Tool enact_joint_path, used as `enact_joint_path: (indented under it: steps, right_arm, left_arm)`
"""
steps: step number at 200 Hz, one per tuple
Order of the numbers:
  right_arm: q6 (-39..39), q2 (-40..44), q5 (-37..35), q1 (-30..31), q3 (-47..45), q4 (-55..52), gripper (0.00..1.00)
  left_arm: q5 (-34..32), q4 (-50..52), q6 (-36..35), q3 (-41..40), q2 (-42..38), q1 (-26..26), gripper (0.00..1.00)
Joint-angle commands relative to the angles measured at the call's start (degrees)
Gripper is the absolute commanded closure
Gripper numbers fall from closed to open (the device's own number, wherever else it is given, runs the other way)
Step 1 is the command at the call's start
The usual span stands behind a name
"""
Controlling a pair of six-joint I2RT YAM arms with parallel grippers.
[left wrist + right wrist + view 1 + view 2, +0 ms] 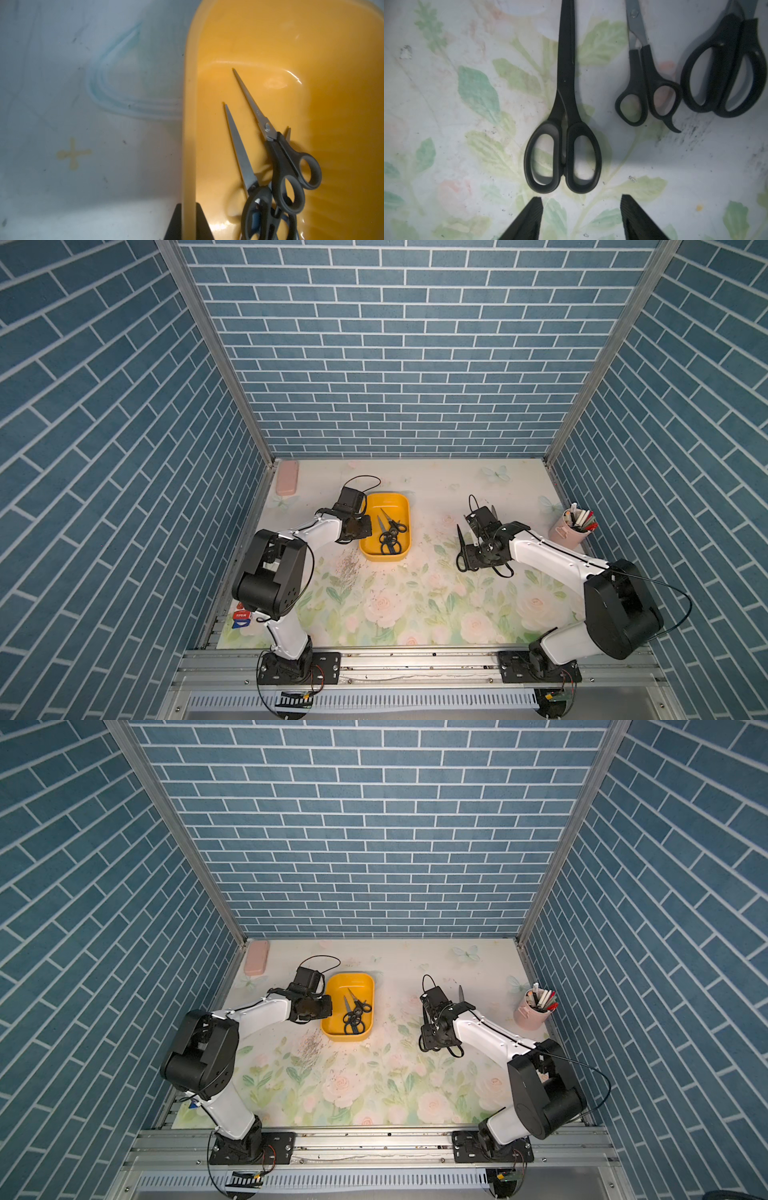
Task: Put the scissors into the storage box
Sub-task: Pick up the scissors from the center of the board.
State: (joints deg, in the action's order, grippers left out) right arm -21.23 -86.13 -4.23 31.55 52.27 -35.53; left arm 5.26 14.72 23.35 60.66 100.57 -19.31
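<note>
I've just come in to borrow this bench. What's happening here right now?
The robot is tidying scissors into the yellow storage box. The left tool is clamped on the box's wall, apparently steadying it, and a few pairs already lie inside. The right tool hangs open over the floral table, by the handles of an all-black pair. A small pair and a big-handled pair lie beside it, not yet moved.

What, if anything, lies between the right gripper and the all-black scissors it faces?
Nothing visible. In the right wrist view only bare floral table separates the open right gripper from the handles of the all-black scissors; a smaller pair and a larger pair lie aside.
</note>
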Motion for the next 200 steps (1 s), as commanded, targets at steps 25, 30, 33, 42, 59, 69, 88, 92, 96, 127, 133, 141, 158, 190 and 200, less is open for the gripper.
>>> enact_joint_path:
  steps: [25, 30, 33, 42, 59, 69, 88, 92, 96, 127, 133, 141, 158, 190, 200]
  right_arm:
    - [-2.5, -5.1, 1.1, 0.2, -0.9, 4.4, 0.43]
    - [-2.6, -5.7, 1.1, 0.2, -0.9, 4.9, 0.44]
    - [-2.6, -6.0, 1.1, 0.2, -0.8, 5.1, 0.45]
    - [-2.8, -7.3, 1.1, 0.2, -0.5, 5.5, 0.46]
    - [-3.1, -9.5, 1.2, 0.1, -0.2, 6.4, 0.49]
    - [-3.4, -10.1, 1.1, 0.1, -0.4, 6.8, 0.5]
    - [-3.9, -10.9, -0.3, 0.2, -0.3, 6.5, 0.52]
    - [-4.0, -11.0, -0.6, 0.1, -0.4, 6.5, 0.52]
    - [-4.0, -11.2, -0.8, 0.1, -0.4, 6.4, 0.53]
    - [-4.6, -11.0, -0.8, 0.2, 0.6, 4.7, 0.52]
    - [-4.7, -10.4, -0.9, 0.1, 1.1, 4.4, 0.52]
    - [-4.8, -9.8, -0.7, 0.2, 1.7, 3.9, 0.51]
    - [-4.9, -8.6, -0.3, 0.2, 3.4, 2.7, 0.51]
    - [-4.6, -8.6, 0.9, 0.1, 5.5, 2.1, 0.51]
    - [-4.7, -9.3, 0.9, 0.2, 5.4, 2.6, 0.51]
  left_arm:
    - [-2.5, 3.1, -0.1, 2.4, 0.7, -0.3, 0.83]
    - [-2.4, 3.2, 0.1, 2.5, 0.7, -0.3, 0.83]
    - [-2.4, 3.3, 0.2, 2.5, 0.7, -0.3, 0.83]
    - [-2.0, 3.5, 0.6, 2.6, 0.7, -0.3, 0.82]
    - [-1.6, 4.4, 1.1, 3.4, 0.9, -0.3, 0.78]
    - [-1.5, 5.3, 1.5, 4.1, 0.7, -0.3, 0.76]
    - [-1.4, 6.9, 2.2, 5.4, -1.2, -0.3, 0.68]
    - [-1.3, 7.2, 2.4, 5.6, -1.9, -0.3, 0.68]
    - [-1.2, 7.5, 2.6, 5.9, -2.6, -0.3, 0.67]
    - [-1.8, 11.1, 3.5, 7.7, -8.8, -0.3, 0.62]
    - [-2.2, 11.9, 3.5, 8.0, -9.8, -0.3, 0.61]
    - [-2.9, 12.8, 3.5, 8.2, -11.2, -0.3, 0.6]
    - [-2.7, 13.2, 2.6, 7.9, -14.2, -0.4, 0.6]
    - [5.1, 12.3, -5.0, 8.9, -15.1, -3.8, 0.59]
    - [6.8, 12.6, -6.3, 9.5, -14.3, -5.1, 0.57]
